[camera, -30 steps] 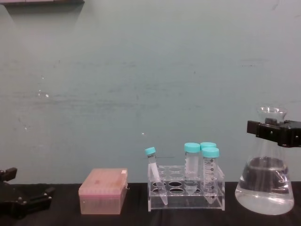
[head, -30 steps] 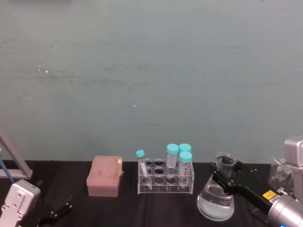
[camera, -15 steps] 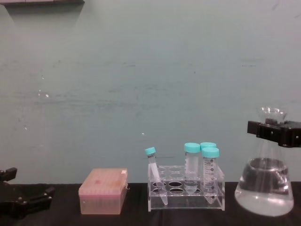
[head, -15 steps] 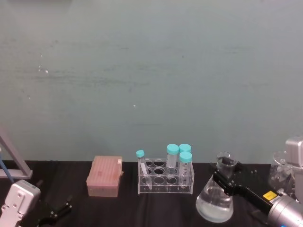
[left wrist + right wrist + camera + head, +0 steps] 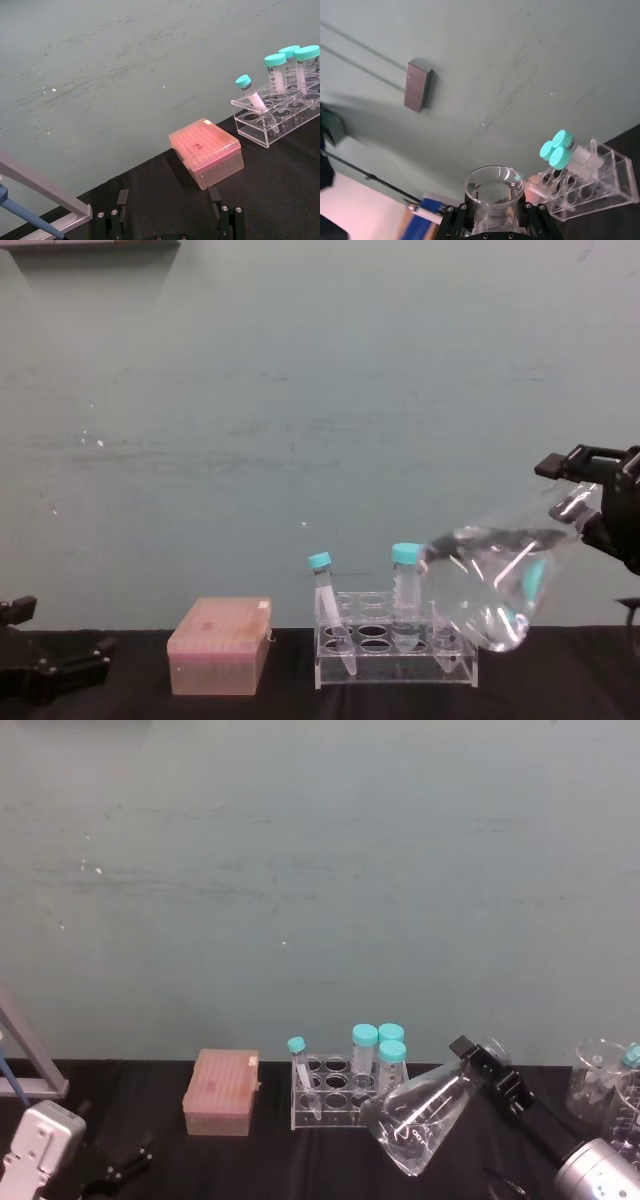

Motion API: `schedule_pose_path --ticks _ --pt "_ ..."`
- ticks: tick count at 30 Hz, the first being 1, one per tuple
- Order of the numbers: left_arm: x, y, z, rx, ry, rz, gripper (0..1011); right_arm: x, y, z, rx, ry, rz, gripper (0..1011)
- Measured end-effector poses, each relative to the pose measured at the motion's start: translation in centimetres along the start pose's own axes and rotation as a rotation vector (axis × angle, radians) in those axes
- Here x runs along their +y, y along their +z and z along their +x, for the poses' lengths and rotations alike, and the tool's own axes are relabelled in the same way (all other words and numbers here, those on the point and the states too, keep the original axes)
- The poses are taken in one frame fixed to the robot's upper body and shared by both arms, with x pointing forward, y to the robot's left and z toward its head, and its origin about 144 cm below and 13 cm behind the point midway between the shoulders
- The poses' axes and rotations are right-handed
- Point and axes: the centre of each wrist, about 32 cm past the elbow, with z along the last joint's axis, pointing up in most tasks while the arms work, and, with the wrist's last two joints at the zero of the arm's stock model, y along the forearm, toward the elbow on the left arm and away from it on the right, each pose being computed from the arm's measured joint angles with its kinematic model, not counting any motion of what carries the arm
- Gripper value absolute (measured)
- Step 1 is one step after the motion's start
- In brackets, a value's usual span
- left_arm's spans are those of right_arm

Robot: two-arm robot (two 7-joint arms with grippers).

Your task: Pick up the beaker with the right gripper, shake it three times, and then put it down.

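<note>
The beaker point(image 5: 420, 1115) is being held tilted beside the tube rack point(image 5: 345, 1105), neck pinched by the right gripper point(image 5: 482, 1062); the left gripper point(image 5: 169, 200) is being held spread, well left of it.

- Box point(image 5: 220, 1092) stands on the counter point(image 5: 270, 1162), left of the rack point(image 5: 328, 1106).
- Tubes point(image 5: 365, 1040) stand in the rack.
- Beaker point(image 5: 415, 1117) hangs tilted just right of the rack, its neck in the right pincer point(image 5: 487, 1066).
- Left pincer point(image 5: 124, 1167) sits far left.

The beaker point(image 5: 418, 1122) is smooth, glossy clear glass; the tube rack point(image 5: 325, 1113) glossy clear plastic. The pink box point(image 5: 221, 1092) is cloudy, duller plastic. The table point(image 5: 250, 1162) is matt black, the wall point(image 5: 320, 870) matt and scuffed.
</note>
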Motion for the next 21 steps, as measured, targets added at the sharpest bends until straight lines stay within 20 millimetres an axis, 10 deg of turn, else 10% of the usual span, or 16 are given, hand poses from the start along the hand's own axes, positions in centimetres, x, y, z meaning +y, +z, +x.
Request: schedule_pose_path --ticks 9,21 --pt "0.0 0.0 0.0 0.000 0.000 0.000 1000 -0.2 0.6 0.1 -0.105 -0.038 -0.013 458" --pt "0.0 0.0 0.0 0.000 0.000 0.000 1000 -0.6 4.3 -0.4 -1.321 -0.010 -0.125 458"
